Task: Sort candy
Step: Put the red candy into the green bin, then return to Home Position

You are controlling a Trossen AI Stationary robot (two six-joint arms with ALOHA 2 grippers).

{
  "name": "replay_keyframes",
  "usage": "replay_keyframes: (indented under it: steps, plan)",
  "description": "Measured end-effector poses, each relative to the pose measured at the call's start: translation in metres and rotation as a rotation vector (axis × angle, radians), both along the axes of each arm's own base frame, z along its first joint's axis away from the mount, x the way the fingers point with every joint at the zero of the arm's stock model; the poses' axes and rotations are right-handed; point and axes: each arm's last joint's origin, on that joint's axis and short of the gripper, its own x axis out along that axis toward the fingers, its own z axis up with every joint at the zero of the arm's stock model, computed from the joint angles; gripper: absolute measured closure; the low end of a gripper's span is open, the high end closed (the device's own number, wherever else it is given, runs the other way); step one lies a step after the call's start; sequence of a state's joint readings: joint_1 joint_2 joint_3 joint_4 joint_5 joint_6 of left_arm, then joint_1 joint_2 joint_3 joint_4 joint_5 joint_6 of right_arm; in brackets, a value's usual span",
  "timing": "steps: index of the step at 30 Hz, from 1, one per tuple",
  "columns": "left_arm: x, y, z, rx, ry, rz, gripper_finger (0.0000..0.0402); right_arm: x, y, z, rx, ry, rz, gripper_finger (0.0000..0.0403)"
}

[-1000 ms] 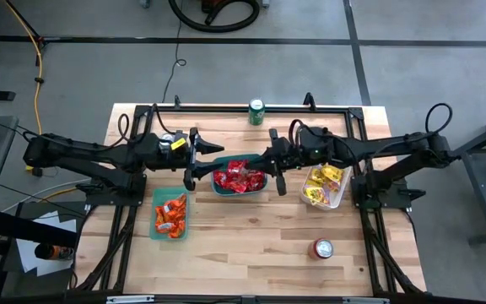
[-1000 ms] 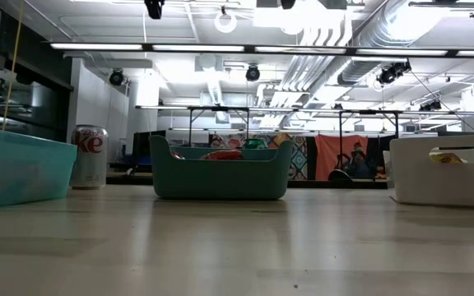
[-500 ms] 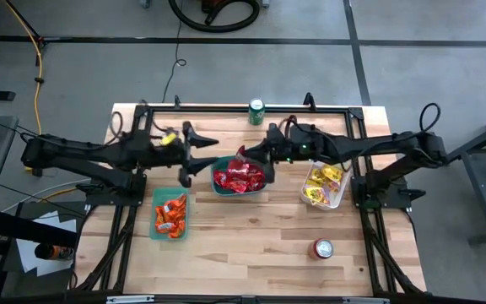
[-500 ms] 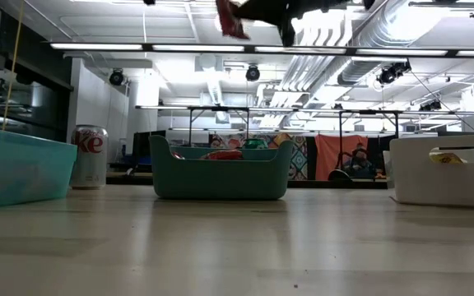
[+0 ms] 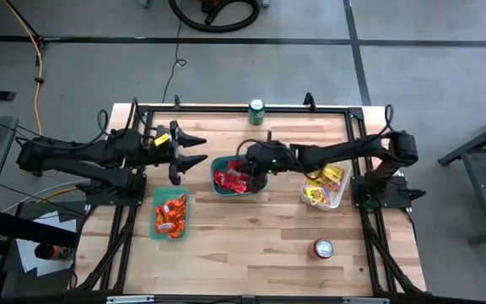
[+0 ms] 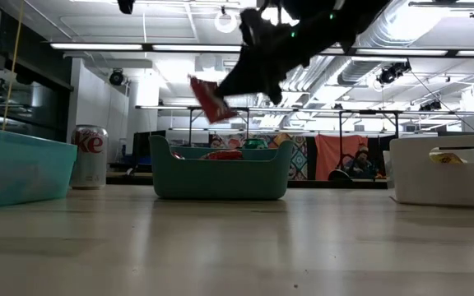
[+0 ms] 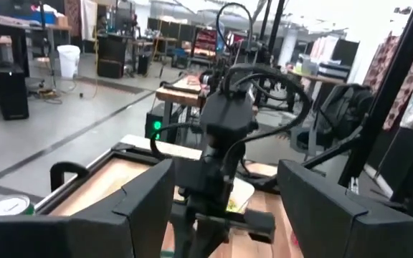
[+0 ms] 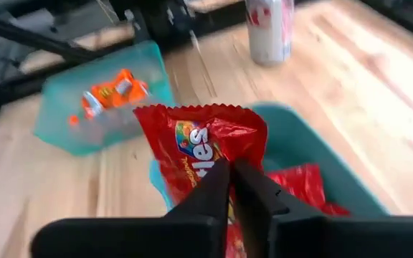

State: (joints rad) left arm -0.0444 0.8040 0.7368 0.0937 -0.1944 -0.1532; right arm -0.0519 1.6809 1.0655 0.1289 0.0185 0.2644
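My right gripper hangs over the dark teal bin at the table's middle, shut on a red candy packet. The low view shows that packet above the bin. More red candy lies in this bin. Orange candy fills a light teal bin at the near left, and yellow candy lies in a white bin at the right. My left gripper stands open, level, left of the dark bin, holding nothing. My right gripper pinches the red packet between its two shut fingers, at the middle of the packet's edge nearest the wrist. The fingers slant down from the table's right side. The packet sticks out past the fingertips, tilted, lifted clear above the dark teal bin.
A green can stands at the far edge and a red-and-silver can at the near right. Black frame rails run round the table. Bare wood lies between the bins and the near edge.
My right gripper has come down over the dark teal bin, tipping downward with the red packet held. My left gripper has drawn back a little toward the left edge, still open.
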Motion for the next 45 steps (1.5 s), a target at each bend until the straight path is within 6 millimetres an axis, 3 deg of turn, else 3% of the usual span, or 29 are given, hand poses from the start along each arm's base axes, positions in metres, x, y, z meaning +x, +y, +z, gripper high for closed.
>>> replay_keyframes:
  steps: [4, 8, 13, 17, 19, 22, 25, 30, 32, 34, 39, 45]
  plan:
    - [0.000, 0.000, -0.002, 0.001, 0.017, 0.000, 0.0170, 0.002, 0.000, -0.013, 0.008, 0.059, -0.005, 0.0341]
    - [0.000, 0.000, -0.003, 0.002, 0.028, 0.000, 0.0170, 0.001, 0.002, -0.011, 0.010, 0.066, 0.002, 0.0263]
    - [-0.003, 0.000, -0.001, 0.015, 0.016, 0.000, 0.0170, -0.008, 0.004, 0.035, 0.030, -0.008, 0.022, 0.0196]
    - [-0.008, 0.000, 0.000, 0.016, 0.019, -0.001, 0.0170, -0.029, 0.005, 0.069, 0.043, 0.017, 0.016, 0.0183]
    - [-0.009, 0.000, -0.003, 0.030, 0.006, -0.029, 0.0171, -0.044, 0.005, 0.086, 0.042, 0.016, 0.016, 0.0189]
    - [-0.013, -0.001, -0.022, 0.034, -0.011, -0.051, 0.0189, -0.070, 0.008, 0.104, 0.050, 0.036, -0.001, 0.0218]
    - [-0.021, -0.001, -0.049, 0.016, -0.078, -0.051, 0.0229, -0.097, 0.011, 0.118, 0.057, 0.060, -0.037, 0.0273]
    - [-0.040, 0.001, -0.096, 0.003, -0.184, -0.035, 0.0329, -0.139, 0.015, 0.137, 0.088, 0.072, -0.095, 0.0388]
    - [-0.047, 0.002, -0.109, -0.005, -0.218, -0.023, 0.0374, -0.154, 0.016, 0.143, 0.106, 0.067, -0.130, 0.0387]
    - [-0.054, 0.004, -0.121, -0.028, -0.242, -0.013, 0.0393, -0.168, 0.018, 0.147, 0.110, 0.066, -0.151, 0.0383]
    - [-0.065, 0.009, -0.147, -0.098, -0.244, 0.019, 0.0394, -0.193, 0.023, 0.149, 0.113, 0.060, -0.156, 0.0399]
    - [-0.068, 0.011, -0.151, -0.140, -0.198, 0.040, 0.0398, -0.216, 0.033, 0.122, 0.161, 0.060, -0.122, 0.0401]
